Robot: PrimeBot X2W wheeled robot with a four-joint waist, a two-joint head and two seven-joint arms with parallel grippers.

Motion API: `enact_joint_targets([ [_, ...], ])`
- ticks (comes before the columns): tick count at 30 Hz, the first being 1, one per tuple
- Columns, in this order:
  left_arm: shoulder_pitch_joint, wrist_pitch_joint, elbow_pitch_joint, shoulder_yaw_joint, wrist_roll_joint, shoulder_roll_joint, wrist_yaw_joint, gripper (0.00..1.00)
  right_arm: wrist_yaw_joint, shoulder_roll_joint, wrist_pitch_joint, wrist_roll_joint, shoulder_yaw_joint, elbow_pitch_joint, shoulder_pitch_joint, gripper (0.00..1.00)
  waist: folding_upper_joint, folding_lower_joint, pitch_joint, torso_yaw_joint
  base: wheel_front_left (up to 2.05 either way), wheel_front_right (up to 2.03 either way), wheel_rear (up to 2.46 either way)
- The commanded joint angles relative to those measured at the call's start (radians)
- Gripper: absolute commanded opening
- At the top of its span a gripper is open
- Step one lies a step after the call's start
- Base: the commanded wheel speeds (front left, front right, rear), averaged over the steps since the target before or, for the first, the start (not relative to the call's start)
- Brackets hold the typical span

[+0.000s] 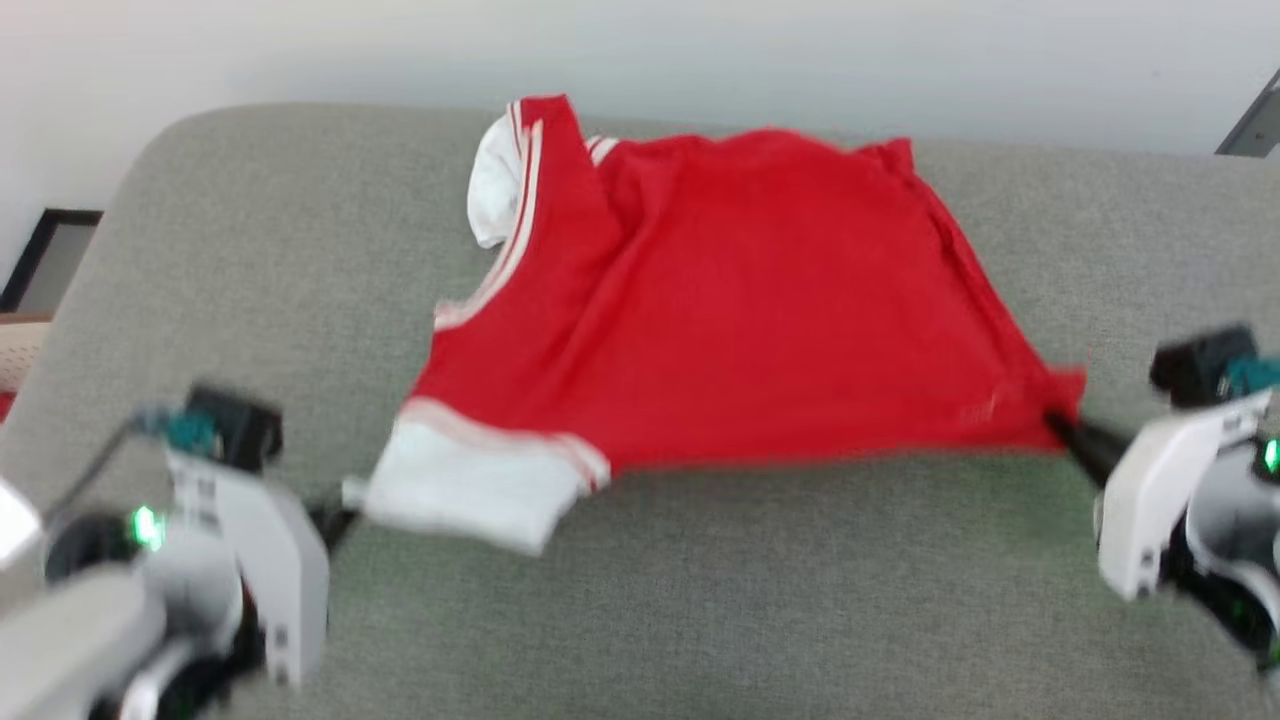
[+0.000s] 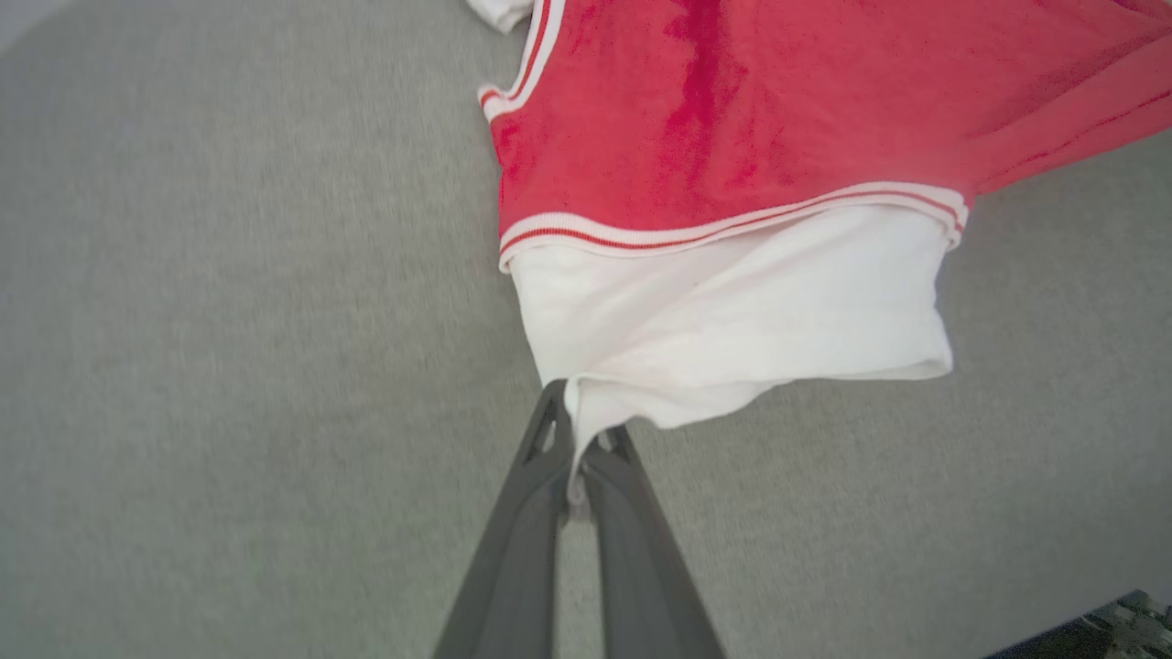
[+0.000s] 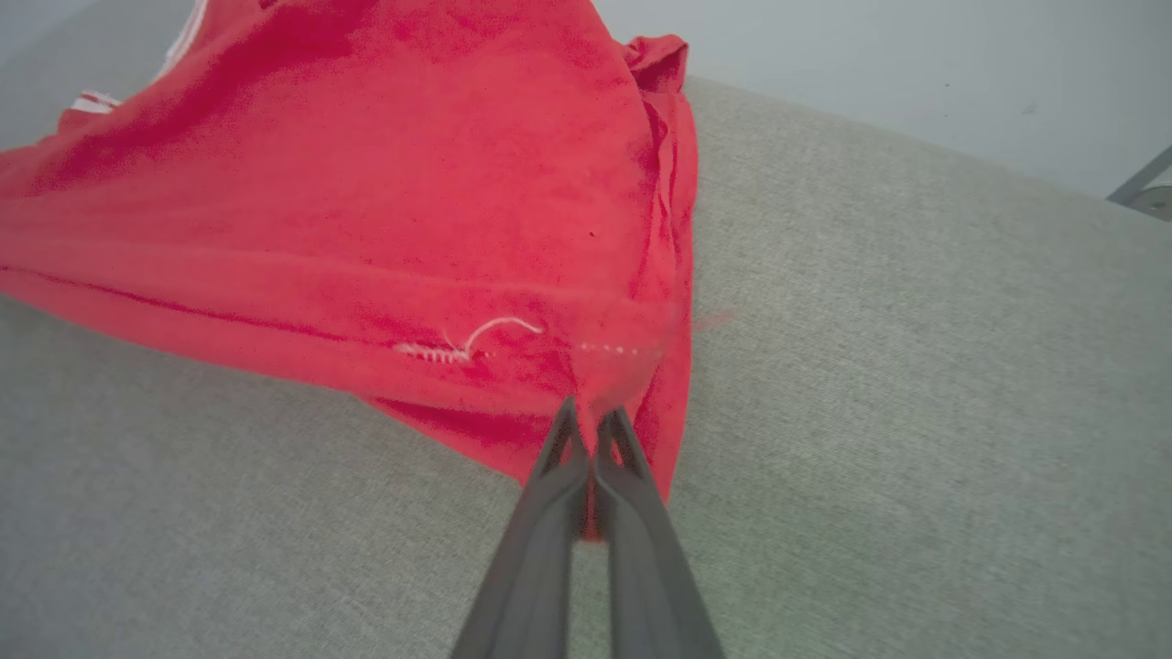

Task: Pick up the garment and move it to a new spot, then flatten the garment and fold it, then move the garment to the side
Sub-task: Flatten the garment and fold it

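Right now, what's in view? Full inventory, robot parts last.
garment: 1, red with white sleeves and red-white striped trim, spread on the padded surface, held at its two near corners.
padded surface: 1, grey fabric, under the garment.
wall: 1, pale, behind the surface.
frame: 1, dark, beyond the surface at the head view's far left; cannot tell what it is.
bar: 1, grey, at the head view's top right corner; mostly cut off.
left end effector: 1, dark fingers, shut on the white sleeve edge.
right end effector: 1, dark fingers, shut on the garment's red corner.
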Motion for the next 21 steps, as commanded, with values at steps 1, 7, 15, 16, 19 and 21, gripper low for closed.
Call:
enact_joint_targets([
  [1, 0.024, 0.001, -0.021, -0.002, -0.011, 0.010, 0.017, 0.00, -0.002, -0.003, 0.012, 0.008, -0.010, -0.011, 0.028, 0.00, -0.0001, -0.0001, -0.007, -0.002, 0.00, 0.00, 0.00],
  [7, 0.202, 0.005, -0.230, -0.044, -0.122, 0.098, 0.132, 0.00, -0.002, -0.013, 0.159, 0.047, -0.082, -0.160, 0.237, 0.00, -0.0001, -0.0001, -0.014, 0.002, 0.00, 0.00, 0.00],
  [15, 0.332, -0.008, -0.343, -0.072, -0.223, 0.148, 0.210, 0.00, -0.002, -0.008, 0.367, 0.114, -0.156, -0.337, 0.469, 0.00, -0.0001, -0.0001, -0.013, 0.006, 0.00, 0.00, 0.00],
  [16, 0.342, -0.013, -0.351, -0.074, -0.231, 0.154, 0.217, 0.00, -0.002, -0.009, 0.390, 0.122, -0.163, -0.352, 0.494, 0.00, -0.0001, -0.0001, -0.012, 0.006, 0.00, 0.00, 0.00],
  [19, 0.369, -0.017, -0.372, -0.079, -0.252, 0.164, 0.230, 0.00, -0.002, -0.009, 0.452, 0.146, -0.181, -0.398, 0.558, 0.00, -0.0001, -0.0001, -0.010, 0.006, 0.00, 0.00, 0.00],
  [21, 0.378, -0.019, -0.383, -0.079, -0.263, 0.172, 0.238, 0.00, -0.002, 0.000, 0.486, 0.157, -0.199, -0.427, 0.594, 0.00, -0.0001, -0.0001, -0.010, 0.005, 0.00, 0.00, 0.00],
])
